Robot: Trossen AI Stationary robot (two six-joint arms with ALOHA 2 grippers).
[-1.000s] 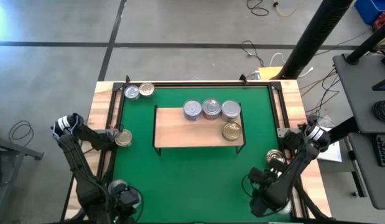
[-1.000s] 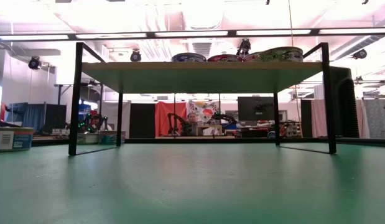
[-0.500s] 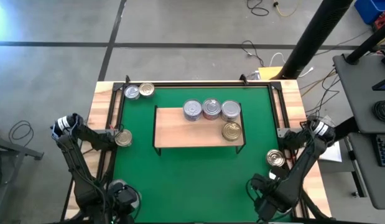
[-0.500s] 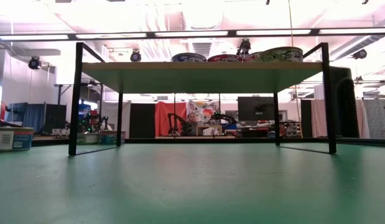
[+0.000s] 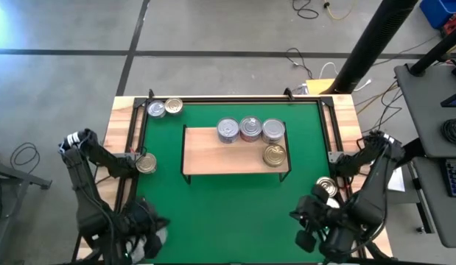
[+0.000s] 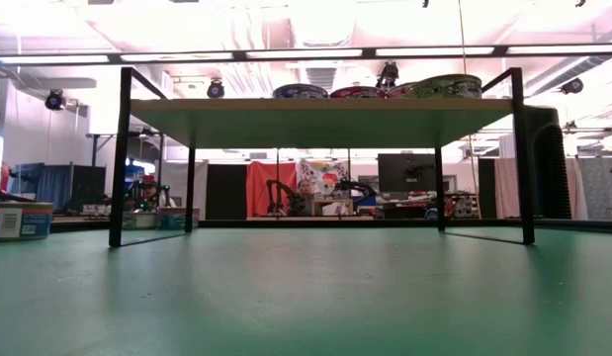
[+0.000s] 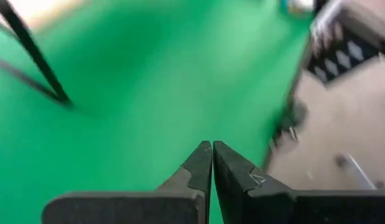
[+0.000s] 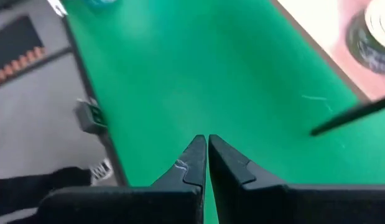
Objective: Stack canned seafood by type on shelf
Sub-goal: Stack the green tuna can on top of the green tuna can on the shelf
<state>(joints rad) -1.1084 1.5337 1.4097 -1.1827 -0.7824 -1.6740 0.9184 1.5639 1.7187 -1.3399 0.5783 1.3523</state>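
— Green mat (image 5: 228, 206) covers the tabletop (image 5: 123, 110), with grey floor beyond it. Where is the shelf?

— My shelf (image 5: 220, 158) stands in the middle of the mat, toward the far side. Three silver tins (image 5: 250, 129) sit in a row along its far edge, at the right half, and a gold tin (image 5: 275, 155) sits just in front of the rightmost one.

— And the loose ones?

— Two tins (image 5: 164, 108) lie at the far left corner of the mat, side by side. One gold tin (image 5: 146, 163) rests at the left edge, and another tin (image 5: 326, 187) at the right edge, partly behind my right arm.

— Your jaws?

— My left gripper (image 7: 211, 150) is at the near left corner with its jaws pressed together, grasping nothing. My right gripper (image 8: 206, 142) is at the near right corner, over the mat, jaws likewise clenched on nothing.
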